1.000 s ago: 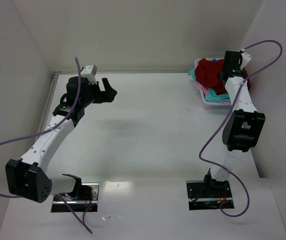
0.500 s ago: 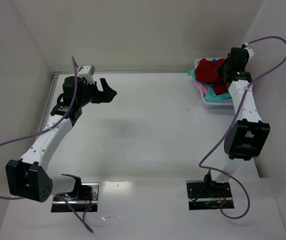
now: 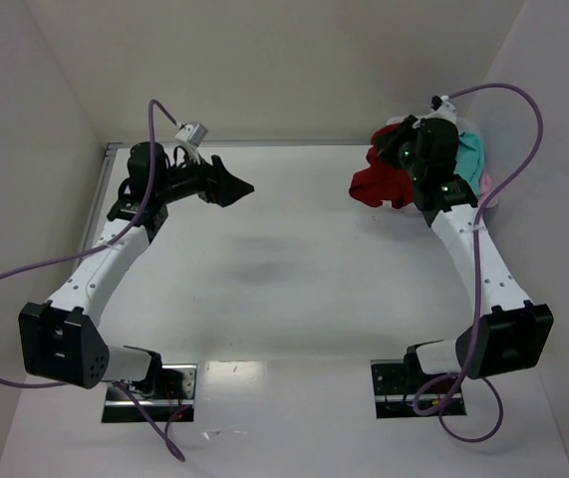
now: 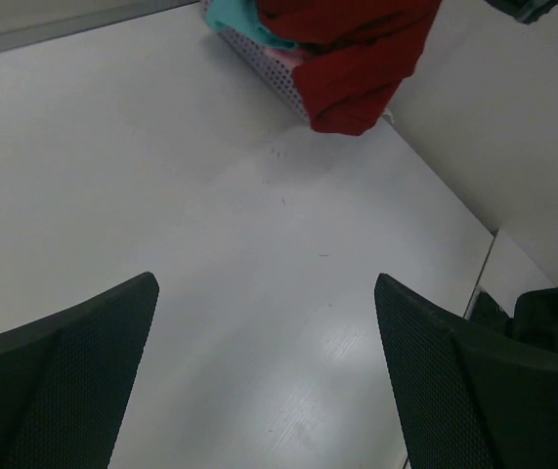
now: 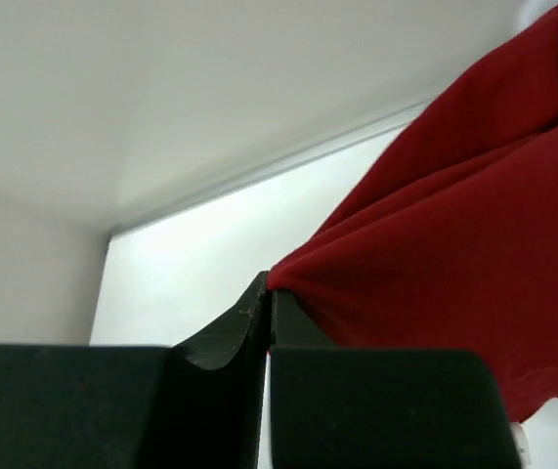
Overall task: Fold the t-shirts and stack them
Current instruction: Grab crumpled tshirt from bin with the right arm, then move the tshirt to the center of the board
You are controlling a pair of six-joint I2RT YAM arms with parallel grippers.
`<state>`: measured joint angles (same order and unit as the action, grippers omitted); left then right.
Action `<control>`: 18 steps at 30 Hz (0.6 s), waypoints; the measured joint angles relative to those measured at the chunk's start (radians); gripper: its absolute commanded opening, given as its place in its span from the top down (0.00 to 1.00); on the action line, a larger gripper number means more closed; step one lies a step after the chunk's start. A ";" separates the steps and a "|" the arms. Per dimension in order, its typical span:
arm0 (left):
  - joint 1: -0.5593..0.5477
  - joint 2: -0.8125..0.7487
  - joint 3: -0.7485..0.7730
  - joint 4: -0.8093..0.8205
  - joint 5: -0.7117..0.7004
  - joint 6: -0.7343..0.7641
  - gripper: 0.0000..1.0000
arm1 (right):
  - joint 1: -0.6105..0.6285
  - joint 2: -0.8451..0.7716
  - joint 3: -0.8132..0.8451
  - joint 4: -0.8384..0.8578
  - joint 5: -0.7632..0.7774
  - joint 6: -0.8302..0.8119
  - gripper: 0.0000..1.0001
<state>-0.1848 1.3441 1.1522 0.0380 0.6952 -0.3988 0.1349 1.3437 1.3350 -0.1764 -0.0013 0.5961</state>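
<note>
White counter [image 3: 264, 269] stretching between both arms, right claw [image 5: 267, 290] pinching dark red t-shirt [image 3: 376, 185] near far right edge, left claw [image 4: 265, 288] spread over far left.

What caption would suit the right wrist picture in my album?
Right tool shut on a fold of the red shirt.

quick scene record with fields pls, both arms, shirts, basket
left gripper: jaws wide open, holding nothing, above the table
right gripper: jaws shut on the dark red t-shirt
dark red t-shirt: bunched, hanging from the right gripper at the table's far right
teal t-shirt: in the basket, beside the right gripper
folded shirts: none visible
stack: not started
</note>
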 measured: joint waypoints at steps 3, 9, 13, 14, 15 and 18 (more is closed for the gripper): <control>-0.008 0.000 0.003 0.023 0.055 0.008 0.01 | 0.084 -0.001 0.017 -0.011 -0.021 -0.002 1.00; -0.113 -0.003 0.016 0.052 0.134 0.126 0.01 | 0.211 -0.001 0.224 -0.043 -0.112 -0.011 1.00; -0.225 -0.011 0.016 0.100 0.095 0.199 0.01 | 0.276 -0.023 0.365 -0.025 -0.175 -0.017 1.00; -0.243 -0.011 0.016 0.120 0.076 0.206 0.01 | 0.286 -0.038 0.375 -0.017 -0.188 -0.015 1.00; -0.254 -0.007 0.016 0.141 0.053 0.205 0.01 | 0.292 -0.054 0.377 -0.009 -0.208 -0.010 1.00; -0.255 0.021 0.019 0.219 0.021 0.177 0.01 | 0.303 -0.087 0.373 0.002 -0.248 0.003 1.00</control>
<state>-0.4397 1.3655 1.1717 0.2565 0.7166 -0.2214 0.4377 1.2568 1.7081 -0.1741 -0.2497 0.5991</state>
